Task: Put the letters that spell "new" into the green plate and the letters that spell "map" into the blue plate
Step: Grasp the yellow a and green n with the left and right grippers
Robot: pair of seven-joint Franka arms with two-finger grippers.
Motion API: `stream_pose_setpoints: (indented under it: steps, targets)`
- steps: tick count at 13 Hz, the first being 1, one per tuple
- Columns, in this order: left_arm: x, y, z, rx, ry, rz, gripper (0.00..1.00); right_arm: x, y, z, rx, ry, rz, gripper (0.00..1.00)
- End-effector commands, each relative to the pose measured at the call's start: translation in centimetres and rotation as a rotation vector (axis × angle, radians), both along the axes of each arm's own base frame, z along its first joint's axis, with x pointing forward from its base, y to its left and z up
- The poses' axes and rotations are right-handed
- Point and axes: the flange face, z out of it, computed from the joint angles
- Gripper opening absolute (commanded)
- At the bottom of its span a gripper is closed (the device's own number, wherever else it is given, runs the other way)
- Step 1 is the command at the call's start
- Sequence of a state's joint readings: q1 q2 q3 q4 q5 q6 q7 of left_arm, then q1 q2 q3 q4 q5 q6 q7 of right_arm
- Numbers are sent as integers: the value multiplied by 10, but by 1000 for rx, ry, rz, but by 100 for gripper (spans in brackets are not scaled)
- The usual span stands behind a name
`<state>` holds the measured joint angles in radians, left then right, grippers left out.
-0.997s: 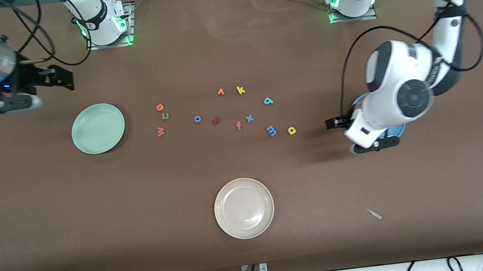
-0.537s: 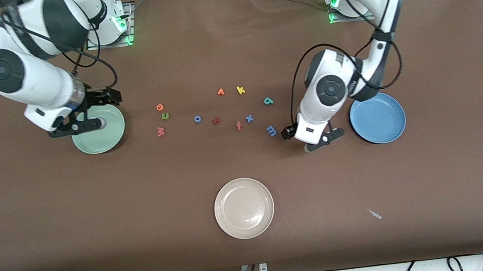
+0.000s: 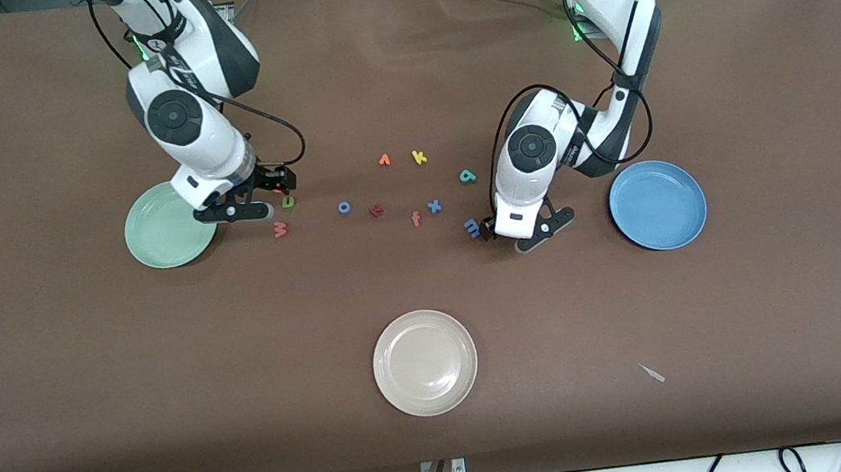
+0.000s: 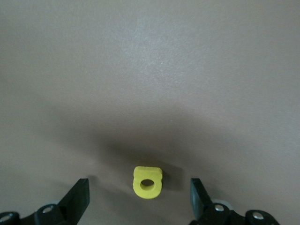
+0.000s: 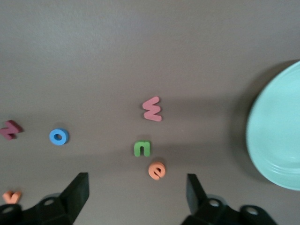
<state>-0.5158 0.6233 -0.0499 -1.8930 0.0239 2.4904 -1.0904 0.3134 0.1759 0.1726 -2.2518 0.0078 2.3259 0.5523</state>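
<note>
My left gripper (image 3: 487,234) hangs low and open over the yellow a (image 4: 147,183), which lies flat between its fingers (image 4: 77,197), untouched. The blue m (image 3: 473,227) lies right beside it and the teal p (image 3: 467,175) farther from the front camera. The blue plate (image 3: 658,205) sits toward the left arm's end. My right gripper (image 3: 275,183) is open over the orange e (image 5: 157,170), which lies off-centre between the jaws. The green n (image 5: 142,148) and coral w (image 5: 152,108) lie close by. The green plate (image 3: 157,238) is beside them, empty.
A blue o (image 3: 344,207), dark red t (image 3: 376,210), coral f (image 3: 416,219), blue x (image 3: 434,206), yellow k (image 3: 419,157) and an orange letter (image 3: 384,160) lie mid-table. A cream-white plate (image 3: 425,362) sits nearer the front camera, with a small scrap (image 3: 652,373) toward the left arm's end.
Both arms swung in from the table's ends. The left gripper left the blue plate and came down over the yellow a. The right gripper crossed the green plate to the e.
</note>
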Motion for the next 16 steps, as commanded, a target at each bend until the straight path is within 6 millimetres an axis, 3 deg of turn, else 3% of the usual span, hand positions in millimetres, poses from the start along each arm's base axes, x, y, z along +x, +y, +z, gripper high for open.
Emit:
stream_pose_setpoints:
  steps: [1, 5, 9, 11, 13, 16]
  targets:
    - [3, -2, -2, 18, -22, 4, 77, -6, 8, -21, -11, -29, -2, 66]
    - [4, 0, -3, 18, -24, -3, 40, -17, 18, -60, -73, -73, 1, 66]
    - [5, 1, -3, 18, -22, -5, 18, -18, 21, -87, -64, -95, -70, 66]
    - [15, 9, 8, 36, -4, -61, 12, -30, 16, -92, -73, -82, -68, 66]
    - [31, 32, 24, 85, 106, -163, 12, -36, 15, -100, -57, -89, -66, 66]
    - [46, 87, 50, 73, 231, -400, 10, -42, 13, -105, -44, -95, -66, 66]
